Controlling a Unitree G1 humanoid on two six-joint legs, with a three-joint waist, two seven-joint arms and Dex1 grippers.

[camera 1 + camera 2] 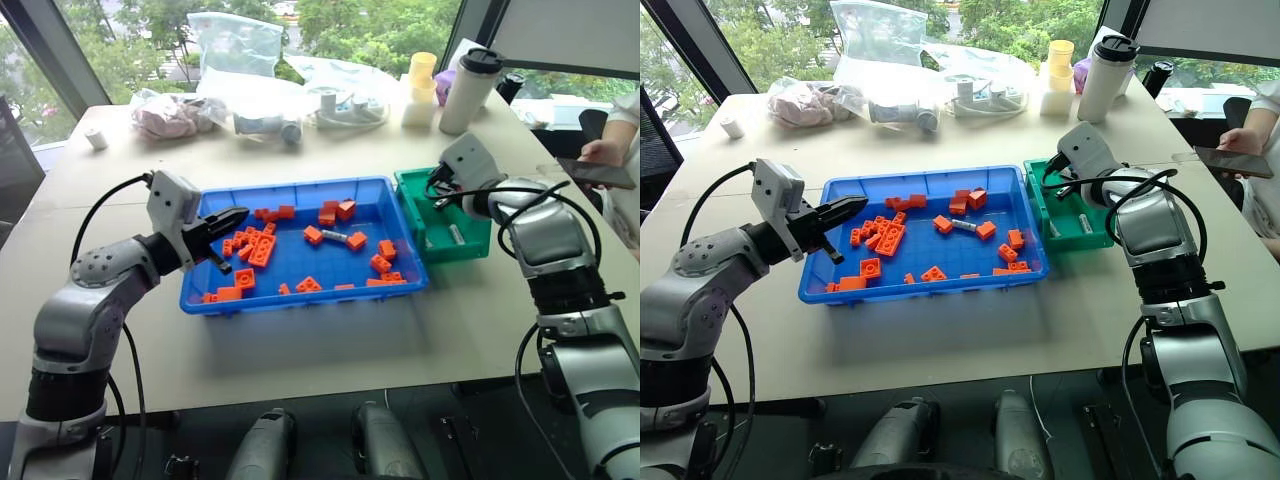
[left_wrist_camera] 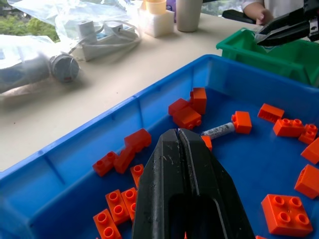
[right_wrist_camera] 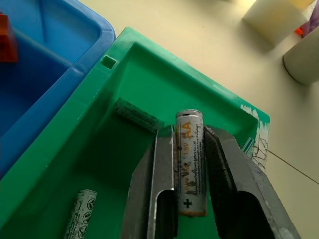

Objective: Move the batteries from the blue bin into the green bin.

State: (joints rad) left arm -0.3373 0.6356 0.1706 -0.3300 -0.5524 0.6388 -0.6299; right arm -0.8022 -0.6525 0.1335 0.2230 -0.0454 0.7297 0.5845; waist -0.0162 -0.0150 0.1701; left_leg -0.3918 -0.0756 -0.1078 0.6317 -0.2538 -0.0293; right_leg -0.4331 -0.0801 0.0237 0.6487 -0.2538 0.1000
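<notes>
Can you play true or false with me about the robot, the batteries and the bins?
1. The right gripper holds a battery over the green bin. True.
2. The green bin has no batteries lying in it. False: at least two lie inside.
3. A battery lies among orange bricks in the blue bin. True.
4. The left gripper is wide open. False: its fingers are shut together.

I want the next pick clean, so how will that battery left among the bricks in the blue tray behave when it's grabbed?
The battery is a smooth cylinder lying flat, so it probably rolls if nudged. It looks rigid. An orange brick touches one end and may shift too.
</notes>
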